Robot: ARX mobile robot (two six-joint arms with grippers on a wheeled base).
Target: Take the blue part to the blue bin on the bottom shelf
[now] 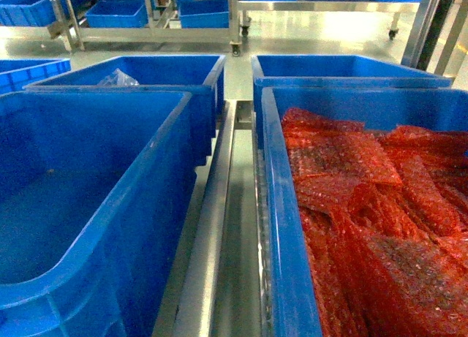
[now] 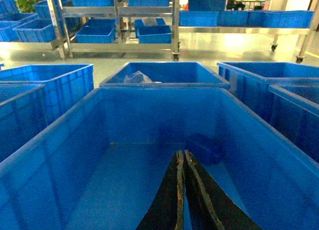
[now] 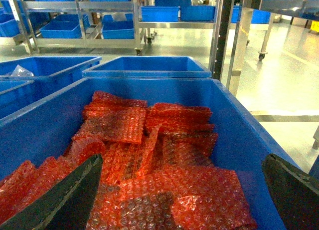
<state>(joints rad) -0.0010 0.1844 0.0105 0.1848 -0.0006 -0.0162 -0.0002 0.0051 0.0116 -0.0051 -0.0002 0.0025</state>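
Observation:
A dark blue part (image 2: 203, 147) lies on the floor of the big blue bin (image 2: 75, 140), near its far right corner. My left gripper (image 2: 182, 153) hovers over this bin with its black fingers pressed together and nothing between them; its tips are just short of the part. In the head view the same bin (image 1: 146, 198) stands left of the shelf's steel centre divider rail (image 1: 212, 227), and neither gripper shows there. My right gripper (image 3: 183, 160) is open wide above the red bubble-wrap bags (image 3: 149, 155) in the right-hand blue bin (image 3: 239, 135).
Behind the front bins stand two more blue bins; the left one (image 1: 146, 70) holds a clear plastic bag (image 1: 117, 79). Steel racks with blue bins (image 1: 117, 12) line the far side of the floor. A rack post (image 3: 219, 35) rises to the right.

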